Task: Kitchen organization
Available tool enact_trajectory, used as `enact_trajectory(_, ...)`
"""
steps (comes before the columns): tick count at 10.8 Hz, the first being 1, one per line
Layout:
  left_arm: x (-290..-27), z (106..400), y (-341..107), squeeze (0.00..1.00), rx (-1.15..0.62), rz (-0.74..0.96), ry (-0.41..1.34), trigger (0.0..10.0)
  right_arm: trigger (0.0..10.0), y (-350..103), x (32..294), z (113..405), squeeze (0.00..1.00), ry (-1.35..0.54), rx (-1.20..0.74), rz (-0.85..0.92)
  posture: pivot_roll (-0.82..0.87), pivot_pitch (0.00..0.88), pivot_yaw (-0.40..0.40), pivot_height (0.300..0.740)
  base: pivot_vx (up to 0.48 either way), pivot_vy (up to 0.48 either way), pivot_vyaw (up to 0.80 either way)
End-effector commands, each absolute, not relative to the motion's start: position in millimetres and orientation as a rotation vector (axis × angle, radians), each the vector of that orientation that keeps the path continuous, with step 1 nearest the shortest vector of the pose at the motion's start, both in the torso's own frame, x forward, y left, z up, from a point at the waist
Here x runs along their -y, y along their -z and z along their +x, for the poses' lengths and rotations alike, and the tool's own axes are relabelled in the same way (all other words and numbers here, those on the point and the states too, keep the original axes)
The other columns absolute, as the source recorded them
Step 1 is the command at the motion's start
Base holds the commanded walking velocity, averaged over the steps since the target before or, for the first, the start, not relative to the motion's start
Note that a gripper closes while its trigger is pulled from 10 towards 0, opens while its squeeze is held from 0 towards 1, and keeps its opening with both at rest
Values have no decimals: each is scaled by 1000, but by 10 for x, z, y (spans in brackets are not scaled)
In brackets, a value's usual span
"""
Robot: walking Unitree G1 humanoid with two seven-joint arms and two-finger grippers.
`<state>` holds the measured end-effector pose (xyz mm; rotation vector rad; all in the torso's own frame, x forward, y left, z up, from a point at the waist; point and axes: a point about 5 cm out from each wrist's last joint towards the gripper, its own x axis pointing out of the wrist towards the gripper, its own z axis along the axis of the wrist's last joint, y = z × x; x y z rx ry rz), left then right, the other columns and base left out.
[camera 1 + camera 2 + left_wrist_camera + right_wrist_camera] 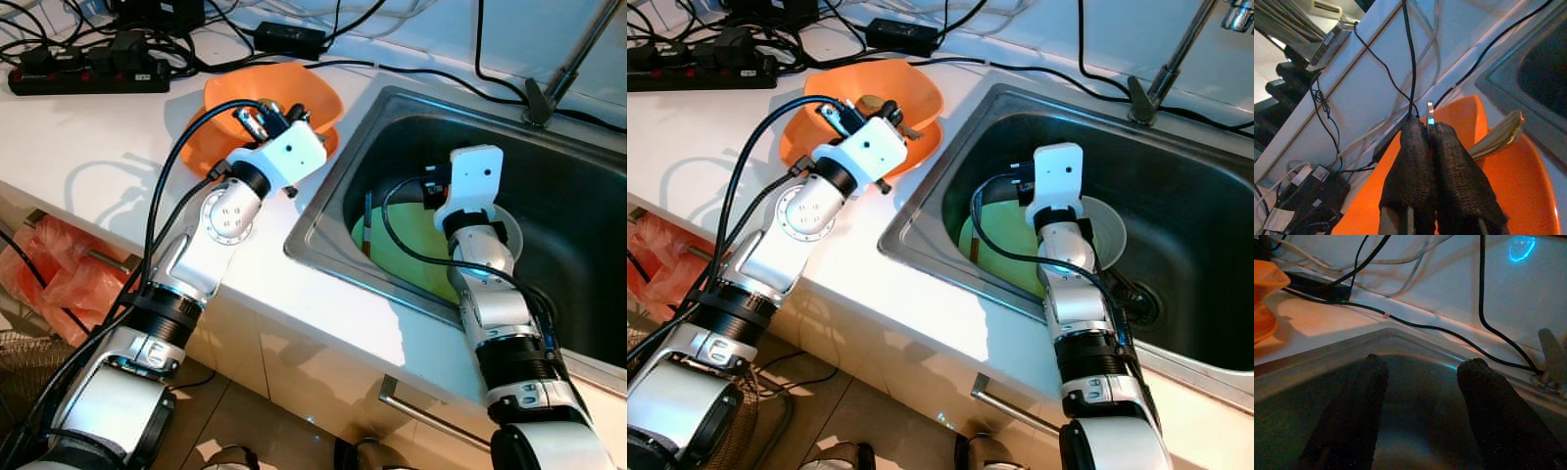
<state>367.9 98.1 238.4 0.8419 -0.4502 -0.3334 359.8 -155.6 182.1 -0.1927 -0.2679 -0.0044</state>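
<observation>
Spoon [1498, 134] clamped in left end effector [1429, 128] over orange bowl [1528, 196].

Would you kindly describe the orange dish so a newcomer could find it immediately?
Start at the steel sink set in the white counter. On the robot's left of its rim sits the orange dish, under the left gripper. It is one of two bright orange dishes there; the dishes in the sink are green and white.

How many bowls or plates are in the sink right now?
2: a green plate on the sink floor, and a white bowl beside it, partly behind the right arm. More may be hidden.
</observation>
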Motion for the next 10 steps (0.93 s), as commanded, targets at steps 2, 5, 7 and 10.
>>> enact_trajectory(2, -985, 3667, -2387, 0, 455, 840, 340, 0, 10000, -1665, 1555, 3575, 0, 3, 217, -190, 67, 142, -35, 740, 0, 0, 0)
enact_trajectory(5, -992, 3668, -2421, 0, 459, 840, 329, 10000, 10000, -1664, 1544, 3575, 0, -1, 216, -192, 67, 142, -35, 740, 0, 0, 0)
enact_trajectory(7, -992, 3658, -2460, 0, 464, 835, 337, 10000, 10000, -1662, 1541, 3575, 0, -2, 215, -193, 67, 142, -35, 740, 0, 0, 0)
enact_trajectory(10, -993, 3563, -2480, 0, 382, 687, 537, 10000, 10000, -1660, 1541, 3577, 0, -4, 212, -195, 67, 142, -35, 740, 0, 0, 0)
